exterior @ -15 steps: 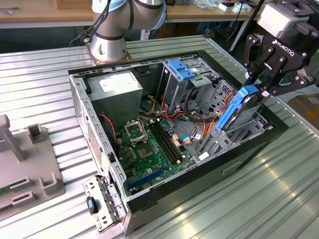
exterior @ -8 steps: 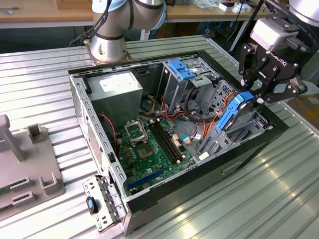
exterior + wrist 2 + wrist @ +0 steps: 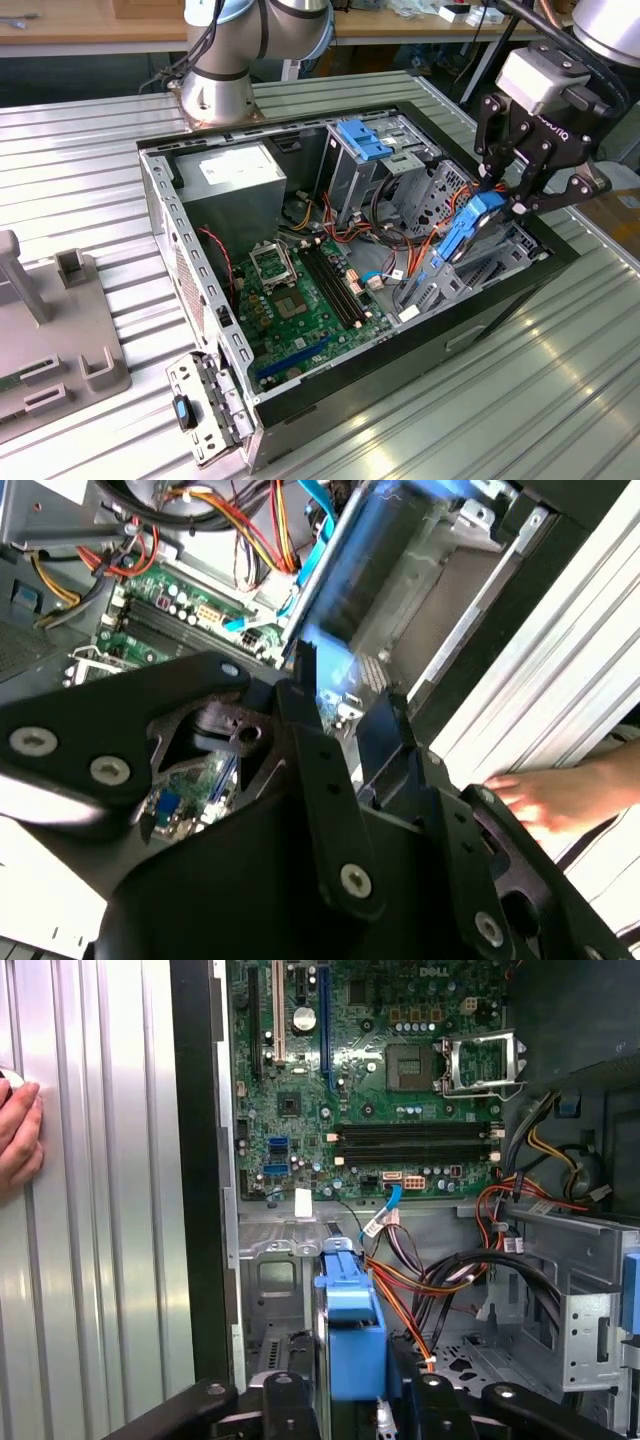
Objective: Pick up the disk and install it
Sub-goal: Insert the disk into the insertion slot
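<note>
Gripper: your black two-finger gripper (image 3: pixel 503 195) is open by the disk, one finger on each side of its upper end.
Disk: the flat grey hard drive edged by a bright blue plastic carrier frame (image 3: pixel 468 230) is tilted over the case's end at the exterior view's right. Its upper end is by the open fingers and its lower end is down by the bay. You cannot tell whether it touches the bay.
Bay: the grey perforated metal drive bay (image 3: pixel 450 290) sits in that end of the case, just below the disk.
Cables: a bundle of orange, red and black wires (image 3: pixel 395 225) runs beside the bay, between it and the board.
Bracket: a blue plastic bracket (image 3: pixel 362 138) sits atop a metal cage at the case's far edge, apart from the disk.
Board: the green motherboard (image 3: pixel 300 295) lies flat on the case floor, mid-case.
Supply: a grey box-shaped power supply (image 3: pixel 232 178) sits in the far corner at the exterior view's left.
Case: the open black-and-silver computer case (image 3: pixel 400 375) lies on its side on the bench.
Bench: the ribbed silver metal bench (image 3: pixel 530 400) carries the case.
Hand: in the first wrist view you see a person's hand (image 3: pixel 18 1130) resting on the bench, outside the case's black wall.
Arm base: the silver arm base (image 3: pixel 215 90) stands on the bench behind the case's far edge.
Fixture: a grey plastic fixture (image 3: pixel 60 340) sits at the bench's edge on the exterior view's left, well apart from the case.
</note>
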### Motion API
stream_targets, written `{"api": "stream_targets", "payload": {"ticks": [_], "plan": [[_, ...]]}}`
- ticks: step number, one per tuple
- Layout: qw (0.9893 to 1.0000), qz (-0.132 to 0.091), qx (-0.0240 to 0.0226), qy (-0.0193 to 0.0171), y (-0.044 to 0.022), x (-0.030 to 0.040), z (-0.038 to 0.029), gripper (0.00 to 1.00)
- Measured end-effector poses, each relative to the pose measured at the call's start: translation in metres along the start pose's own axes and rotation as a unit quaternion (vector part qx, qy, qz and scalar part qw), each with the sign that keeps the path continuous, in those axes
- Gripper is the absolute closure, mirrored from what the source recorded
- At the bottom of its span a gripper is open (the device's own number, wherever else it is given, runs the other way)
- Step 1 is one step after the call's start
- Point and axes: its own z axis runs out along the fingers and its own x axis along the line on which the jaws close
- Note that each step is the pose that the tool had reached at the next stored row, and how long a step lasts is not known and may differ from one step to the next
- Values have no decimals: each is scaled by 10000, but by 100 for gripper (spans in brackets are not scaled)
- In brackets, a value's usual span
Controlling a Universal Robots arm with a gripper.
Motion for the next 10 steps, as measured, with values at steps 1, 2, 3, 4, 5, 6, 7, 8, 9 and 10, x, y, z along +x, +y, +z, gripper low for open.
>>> {"api": "stream_targets", "payload": {"ticks": [1,2,3,4,5,6,7,8,9,10], "plan": [[10000,0,0,0,0,0,0,56],[10000,0,0,0,0,0,0,56],[10000,0,0,0,0,1,0,56],[10000,0,0,0,0,1,0,56],[10000,0,0,0,0,1,0,56],[10000,0,0,0,0,4,0,56],[10000,0,0,-1,0,6,0,56],[10000,0,0,0,0,6,0,56],[10000,0,0,0,0,6,0,56],[10000,0,0,0,0,7,0,56]]}}
